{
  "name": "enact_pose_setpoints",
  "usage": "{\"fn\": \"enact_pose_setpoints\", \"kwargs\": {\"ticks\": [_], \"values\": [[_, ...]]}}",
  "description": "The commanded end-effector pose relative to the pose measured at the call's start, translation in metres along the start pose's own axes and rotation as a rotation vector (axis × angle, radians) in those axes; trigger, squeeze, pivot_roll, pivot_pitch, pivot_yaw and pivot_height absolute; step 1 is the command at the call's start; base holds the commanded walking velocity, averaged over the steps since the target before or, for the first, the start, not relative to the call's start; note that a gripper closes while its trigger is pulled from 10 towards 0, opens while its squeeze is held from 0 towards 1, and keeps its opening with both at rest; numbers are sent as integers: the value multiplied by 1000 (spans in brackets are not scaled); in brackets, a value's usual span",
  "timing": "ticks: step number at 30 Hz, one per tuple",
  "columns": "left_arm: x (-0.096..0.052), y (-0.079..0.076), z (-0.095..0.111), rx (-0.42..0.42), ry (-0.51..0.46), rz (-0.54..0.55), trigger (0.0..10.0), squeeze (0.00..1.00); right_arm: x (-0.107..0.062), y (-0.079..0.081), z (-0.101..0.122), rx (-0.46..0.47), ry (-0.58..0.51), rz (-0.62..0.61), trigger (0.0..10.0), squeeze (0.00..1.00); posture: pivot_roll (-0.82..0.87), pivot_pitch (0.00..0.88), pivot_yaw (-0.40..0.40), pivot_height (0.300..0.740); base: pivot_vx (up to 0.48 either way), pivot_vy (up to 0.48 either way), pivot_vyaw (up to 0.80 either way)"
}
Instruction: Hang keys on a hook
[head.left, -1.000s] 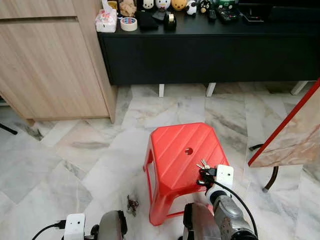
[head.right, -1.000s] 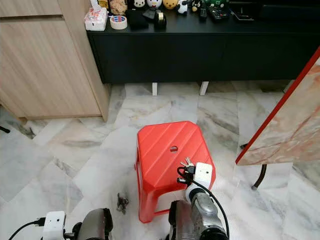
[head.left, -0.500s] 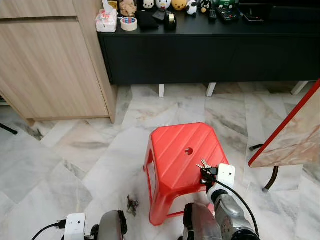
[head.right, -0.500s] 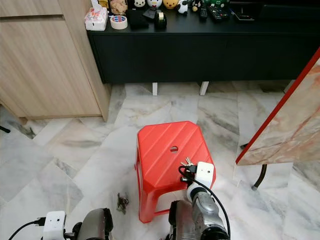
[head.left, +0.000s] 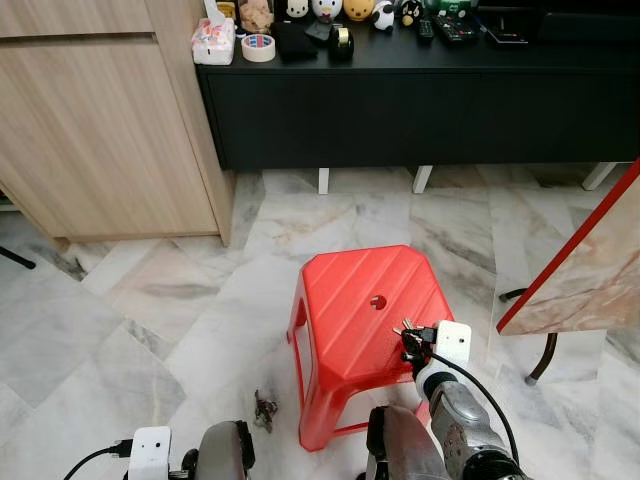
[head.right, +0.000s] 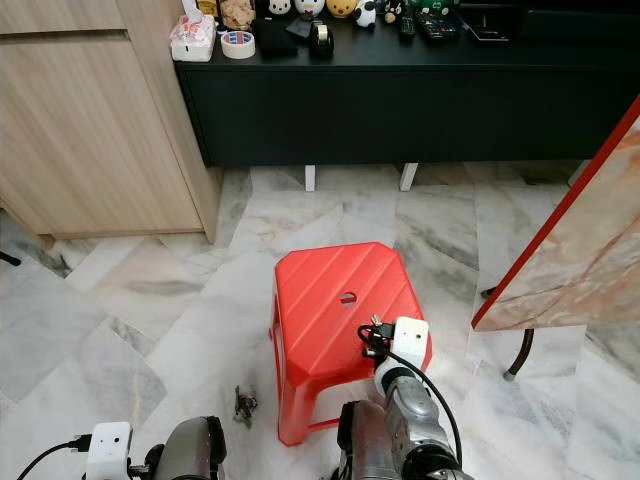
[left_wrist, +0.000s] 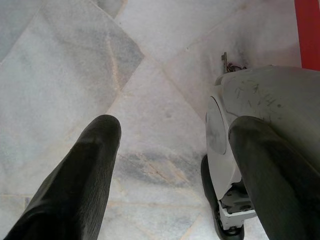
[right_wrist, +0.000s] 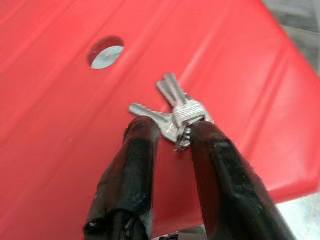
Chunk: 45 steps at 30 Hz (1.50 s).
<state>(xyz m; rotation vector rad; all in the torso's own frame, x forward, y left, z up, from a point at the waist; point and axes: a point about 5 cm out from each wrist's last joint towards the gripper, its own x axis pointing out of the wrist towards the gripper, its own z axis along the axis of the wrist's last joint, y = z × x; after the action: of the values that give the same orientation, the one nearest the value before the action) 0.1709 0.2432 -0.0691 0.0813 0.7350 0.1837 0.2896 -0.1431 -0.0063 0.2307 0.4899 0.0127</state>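
A bunch of silver keys (right_wrist: 177, 112) lies on the top of a red plastic stool (head.left: 350, 300), near its right front corner and just short of the round hole (right_wrist: 106, 51). My right gripper (right_wrist: 175, 132) reaches over the stool's front edge, its two black fingers pinched on the key heads and ring. In the eye views the keys (head.left: 405, 326) poke out ahead of that gripper (head.left: 413, 340). My left gripper (left_wrist: 175, 125) hangs low over the marble floor, open and holding nothing.
A long black sideboard (head.left: 420, 90) with small items on top runs along the back, beside a wooden cabinet (head.left: 100, 130) at the left. A tilted red-edged marble panel (head.left: 590, 260) stands to the right of the stool. A second small bunch of keys lies on the floor.
My right gripper has slid a little forward across the stool's corner, and its fingertips now sit at the keys. The keys and stool have stayed in place.
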Motion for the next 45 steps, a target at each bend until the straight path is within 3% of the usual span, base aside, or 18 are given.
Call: {"fn": "enact_pose_setpoints", "kwargs": {"ticks": [1, 23, 28, 29, 30, 31, 32, 33, 34, 40, 41, 42, 45], "values": [[-9, -22, -29, 47, 128, -100, 10000, 0, -1, -1, -5, 0, 29, 2, 0, 0, 34, 153, -85, 586, 0, 0, 0], [-9, -23, -29, 52, 134, -108, 10000, 0, 0, -1, -2, 13, 17, 5, 0, 0, 36, 148, -83, 586, 0, 0, 0], [-9, -22, -30, 54, 141, -104, 10000, 0, 0, -3, 6, 33, -51, -13, 0, 0, 36, 148, -83, 586, 0, 0, 0], [-9, -21, -30, 55, 143, -103, 10000, 0, 0, -5, 7, 29, -57, -29, 6980, 0, 36, 147, -83, 586, 0, 0, 0], [-9, -21, -30, 55, 143, -103, 10000, 0, 0, -5, 7, 29, -57, -29, 6980, 0, 36, 147, -83, 586, 0, 0, 0], [-9, -21, -30, 55, 144, -103, 10000, 0, 0, -6, 5, 23, -50, -42, 10000, 0, 35, 147, -82, 586, 0, 0, 0], [-9, -21, -30, 55, 145, -103, 10000, 0, -2, -9, 1, 28, -31, -52, 10000, 482, 35, 147, -82, 586, 0, 0, 0], [-9, -21, -30, 55, 145, -103, 10000, 0, -2, -10, 0, 28, -28, -54, 10000, 482, 35, 147, -82, 586, 0, 0, 0], [-9, -21, -30, 55, 145, -103, 10000, 0, -2, -10, 0, 28, -26, -56, 10000, 1000, 35, 147, -82, 586, 0, 0, 0], [-9, -20, -30, 55, 147, -105, 10000, 0, -3, -13, -3, 20, -15, -82, 10000, 1000, 36, 148, -81, 586, 0, 0, 0], [-9, -20, -30, 55, 147, -104, 10000, 0, -3, -12, -3, 19, -15, -82, 10000, 98, 35, 148, -81, 586, 0, 0, 0], [-9, -20, -30, 55, 148, -104, 10000, 0, -3, -12, -3, 18, -15, -82, 10000, 0, 35, 148, -81, 586, 0, 0, 0], [-9, -19, -31, 55, 148, -102, 10000, 0, -3, -11, -2, 20, -22, -76, 10000, 0, 35, 148, -81, 586, 0, 0, 0]]}}
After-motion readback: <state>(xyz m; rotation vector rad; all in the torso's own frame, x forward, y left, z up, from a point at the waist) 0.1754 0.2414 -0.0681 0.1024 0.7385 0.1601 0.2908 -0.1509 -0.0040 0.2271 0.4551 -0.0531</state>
